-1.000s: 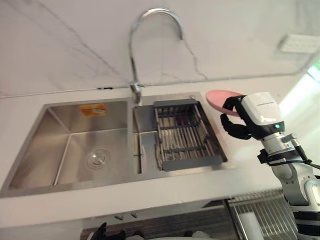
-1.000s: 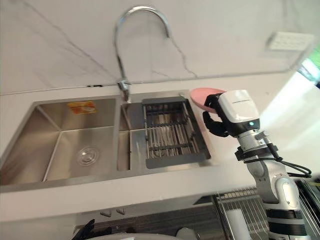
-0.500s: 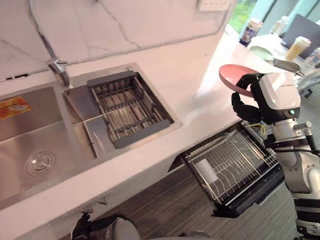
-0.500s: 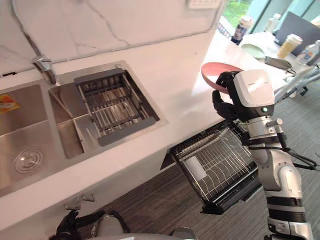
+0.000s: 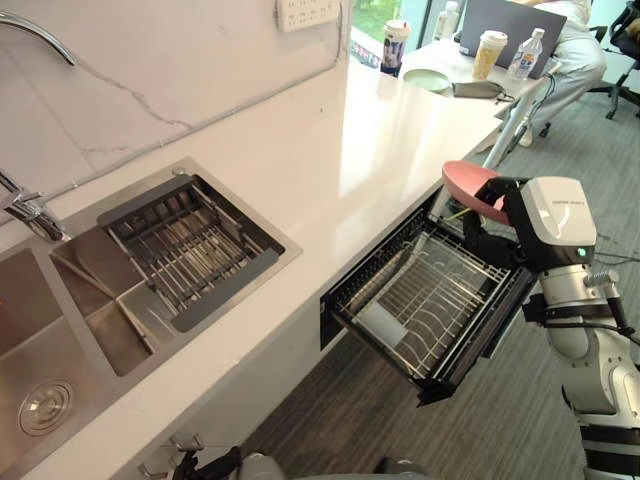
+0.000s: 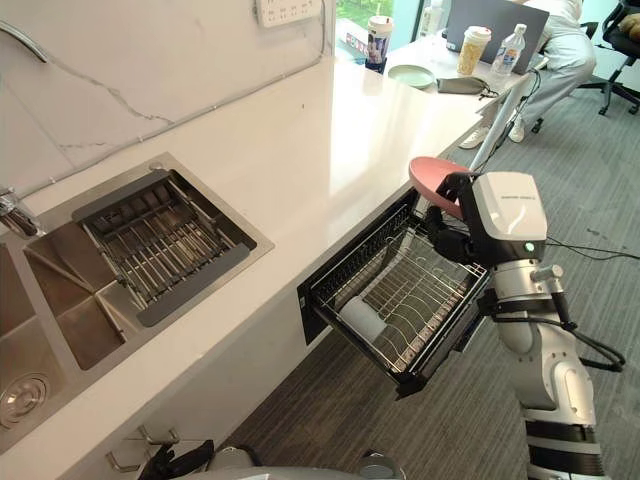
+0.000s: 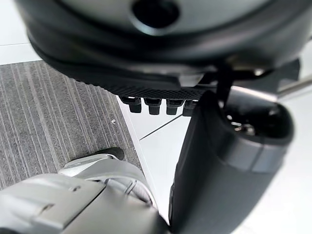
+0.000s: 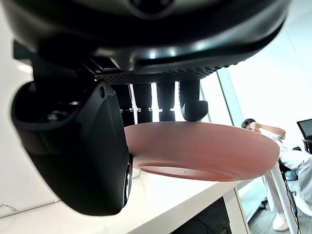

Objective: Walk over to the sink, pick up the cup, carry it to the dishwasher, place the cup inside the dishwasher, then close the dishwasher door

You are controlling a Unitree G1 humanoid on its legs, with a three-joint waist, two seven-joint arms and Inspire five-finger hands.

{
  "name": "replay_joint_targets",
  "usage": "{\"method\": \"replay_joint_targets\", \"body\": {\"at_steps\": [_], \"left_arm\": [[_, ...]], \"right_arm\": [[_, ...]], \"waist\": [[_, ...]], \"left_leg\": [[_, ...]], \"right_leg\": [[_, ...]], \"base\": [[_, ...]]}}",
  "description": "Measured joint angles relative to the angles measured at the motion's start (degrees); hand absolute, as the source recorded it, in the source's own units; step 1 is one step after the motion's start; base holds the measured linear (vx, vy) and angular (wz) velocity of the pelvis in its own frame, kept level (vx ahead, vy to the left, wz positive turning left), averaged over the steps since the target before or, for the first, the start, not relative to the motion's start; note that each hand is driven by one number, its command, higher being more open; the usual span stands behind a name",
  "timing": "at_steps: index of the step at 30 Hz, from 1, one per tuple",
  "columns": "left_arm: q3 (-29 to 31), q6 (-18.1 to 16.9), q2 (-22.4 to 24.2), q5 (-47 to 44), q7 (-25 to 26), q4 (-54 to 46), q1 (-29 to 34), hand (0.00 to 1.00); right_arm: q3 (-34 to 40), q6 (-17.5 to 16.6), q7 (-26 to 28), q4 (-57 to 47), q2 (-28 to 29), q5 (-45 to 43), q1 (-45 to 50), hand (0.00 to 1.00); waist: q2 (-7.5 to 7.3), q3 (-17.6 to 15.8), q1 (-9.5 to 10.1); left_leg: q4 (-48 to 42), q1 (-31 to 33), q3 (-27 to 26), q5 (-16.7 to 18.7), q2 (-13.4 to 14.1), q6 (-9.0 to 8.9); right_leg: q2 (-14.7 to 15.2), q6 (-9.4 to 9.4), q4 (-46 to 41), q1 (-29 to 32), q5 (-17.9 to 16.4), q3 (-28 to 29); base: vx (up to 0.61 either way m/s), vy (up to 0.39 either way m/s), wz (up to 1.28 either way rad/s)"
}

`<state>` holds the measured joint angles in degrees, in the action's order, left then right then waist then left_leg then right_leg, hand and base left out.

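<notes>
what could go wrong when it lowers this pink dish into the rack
1. The right hand pinches the pink dish by one edge, with most of the dish hanging out past the fingers, so it may tilt or slip as the arm moves down.
2. A white object already lies in the dishwasher rack; setting the dish there could knock it.
3. The dish hangs close to the countertop edge and could clip it.
</notes>
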<state>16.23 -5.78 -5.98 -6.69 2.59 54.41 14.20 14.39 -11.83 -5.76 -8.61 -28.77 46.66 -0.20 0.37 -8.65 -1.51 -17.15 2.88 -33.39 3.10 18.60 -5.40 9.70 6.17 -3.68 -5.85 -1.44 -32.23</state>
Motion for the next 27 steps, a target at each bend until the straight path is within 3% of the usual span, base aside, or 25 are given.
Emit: {"method": "replay_joint_targets", "body": {"at_steps": [6,10,15,18,20,23,27], "left_arm": [[-2.05,-0.22,-0.14,-0.05,0.03,0.27,-1.51,1.0],[-2.16,-0.83,-0.47,-0.05,0.0,-0.06,-2.77,1.0],[-3.62,-1.15,-2.23,-0.22,-1.22,-0.68,-7.09,1.0],[-5.96,-1.58,-1.99,-2.52,-2.87,-2.37,-9.53,1.0],[-7.76,-1.91,-1.22,-4.28,-3.51,-3.07,-11.28,1.0],[-7.92,-2.15,-0.47,-5.89,-3.85,-3.1,-12.67,1.0],[-8.86,-1.85,-1.1,-8.04,-4.16,-2.99,-13.32,1.0]], "right_arm": [[-0.22,1.6,-0.71,6.96,6.46,-1.46,2.99,0.0],[-2.2,2.78,-2.55,13.43,6.83,-1.94,2.79,0.0],[-7.17,4.42,-5.87,18.78,6.46,-5.44,-4.62,0.0],[-9.9,5.24,-6.16,25.49,3.87,-6.89,-13.67,0.0],[-12.23,5.46,-6.24,28.97,0.47,-7.25,-19.85,0.0],[-14.75,5.87,-6.33,33.57,-3.21,-8.36,-25.9,0.0],[-16.67,8.24,-6.66,38.46,-5.33,-9.31,-30.97,0.0]], "waist": [[-0.17,0.04,0.26],[0.02,-0.84,0.77],[0.5,-6.88,1.48],[1.81,-11.55,2.35],[3.43,-14.46,2.79],[4.59,-16.05,3.67],[5.01,-16.44,5.03]], "left_leg": [[-1.19,2.97,0.43,0.25,0.25,0.28],[-4.4,7.04,3.73,1.62,1.53,0.43],[-7.08,12.95,4.26,2.27,2.23,1.09],[-7.29,15.56,5.92,1.71,0.66,2.41],[-6.33,17.9,7.66,0.87,-1.13,3.41],[-4.59,20.55,9.82,-0.44,-3.13,3.97],[-3.49,22.16,10.34,-1.04,-4.42,4.25]], "right_leg": [[-0.23,-0.19,-0.04,2.75,0.66,0.41],[-0.81,-0.6,-0.32,5.56,1.4,0.96],[-0.54,-1.05,-1.26,11.92,3.08,2.56],[0.0,-1.16,-0.2,14.14,5.4,3.0],[0.56,-1.05,1.05,15.74,7.19,2.76],[1.53,-0.97,1.62,18.14,8.16,2.14],[2.35,-0.74,1.7,19.92,8.5,1.79]], "base": [[-0.02,0.015,-0.02],[-0.07,0.051,-0.07],[-0.15,0.088,-0.15],[-0.11,0.069,-0.04],[-0.06,0.046,0.1],[-0.03,0.043,0.15],[0.0,0.029,0.11]]}}
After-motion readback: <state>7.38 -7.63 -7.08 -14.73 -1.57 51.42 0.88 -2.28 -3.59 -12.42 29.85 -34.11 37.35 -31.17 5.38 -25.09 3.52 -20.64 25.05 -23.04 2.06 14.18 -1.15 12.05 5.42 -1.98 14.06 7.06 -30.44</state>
